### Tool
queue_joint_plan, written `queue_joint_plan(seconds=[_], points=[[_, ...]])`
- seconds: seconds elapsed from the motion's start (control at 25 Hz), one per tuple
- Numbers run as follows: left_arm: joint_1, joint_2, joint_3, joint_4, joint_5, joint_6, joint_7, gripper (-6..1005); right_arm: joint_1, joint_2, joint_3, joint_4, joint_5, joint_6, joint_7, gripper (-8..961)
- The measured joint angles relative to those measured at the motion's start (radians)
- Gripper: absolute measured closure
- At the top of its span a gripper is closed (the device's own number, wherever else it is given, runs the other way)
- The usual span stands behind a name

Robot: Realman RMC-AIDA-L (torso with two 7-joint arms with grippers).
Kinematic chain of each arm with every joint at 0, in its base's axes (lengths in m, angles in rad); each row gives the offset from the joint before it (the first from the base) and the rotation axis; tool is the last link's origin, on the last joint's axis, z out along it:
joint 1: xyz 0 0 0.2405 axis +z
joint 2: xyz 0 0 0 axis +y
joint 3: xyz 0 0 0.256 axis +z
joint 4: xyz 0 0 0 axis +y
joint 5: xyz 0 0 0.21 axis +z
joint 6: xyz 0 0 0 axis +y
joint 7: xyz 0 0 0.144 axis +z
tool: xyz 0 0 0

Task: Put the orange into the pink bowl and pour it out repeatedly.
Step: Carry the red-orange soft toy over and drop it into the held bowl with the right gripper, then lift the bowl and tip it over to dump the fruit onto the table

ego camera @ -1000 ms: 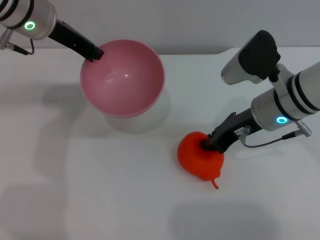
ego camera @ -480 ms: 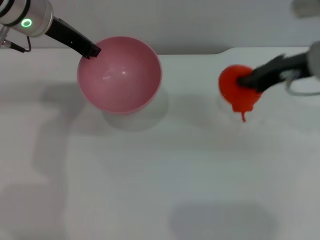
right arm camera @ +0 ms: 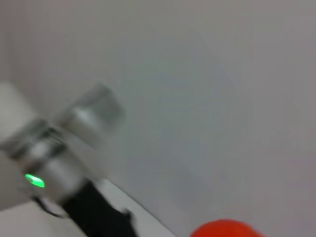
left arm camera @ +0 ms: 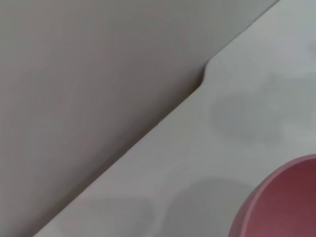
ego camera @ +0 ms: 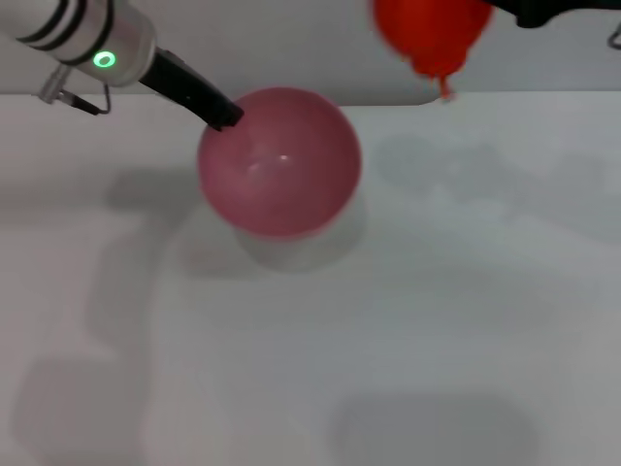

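Observation:
The pink bowl [ego camera: 279, 161] hangs above the white table [ego camera: 310, 320], held at its far-left rim by my left gripper [ego camera: 225, 116], which is shut on the rim. Its rim also shows in the left wrist view as the pink bowl [left arm camera: 281, 202]. The orange [ego camera: 432, 31] is high in the air at the top of the head view, up and to the right of the bowl, its stem pointing down. My right gripper [ego camera: 505, 12] is shut on it from the right. In the right wrist view the orange [right arm camera: 224, 229] shows at the frame's edge.
The table's far edge with a notch [ego camera: 432, 97] runs behind the bowl, against a grey wall. The left arm [right arm camera: 49, 163] with its green light shows in the right wrist view.
My right gripper lifted the orange off the table and carried it up and left, toward the bowl. The left gripper shifted the bowl to the right.

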Motion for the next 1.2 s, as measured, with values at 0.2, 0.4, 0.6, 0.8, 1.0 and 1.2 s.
queue_joint_plan(seconds=[0.2, 0.4, 0.6, 0.8, 1.0, 1.2], points=[[-0.024, -0.019, 0.046, 0.007, -0.011, 0.002, -0.004, 954, 0.015, 0.002, -0.094, 0.011, 0.031, 0.006, -0.023, 908], [-0.034, -0.022, 0.086, 0.032, -0.024, 0.004, -0.014, 954, 0.019, 0.004, -0.171, 0.088, 0.036, 0.064, -0.056, 909], [-0.040, -0.023, 0.087, 0.035, -0.025, 0.000, -0.015, 954, 0.037, 0.000, -0.220, 0.174, 0.031, 0.112, -0.059, 908], [-0.046, -0.023, 0.087, 0.032, -0.025, 0.000, -0.012, 954, 0.034, -0.001, -0.260, 0.198, 0.027, 0.176, -0.065, 862], [-0.046, -0.023, 0.087, 0.032, -0.026, 0.000, -0.010, 954, 0.030, 0.001, -0.265, 0.194, 0.027, 0.183, -0.073, 722], [-0.044, -0.023, 0.087, 0.031, -0.026, 0.001, -0.007, 954, 0.008, 0.003, -0.238, 0.194, 0.053, 0.215, -0.112, 524]])
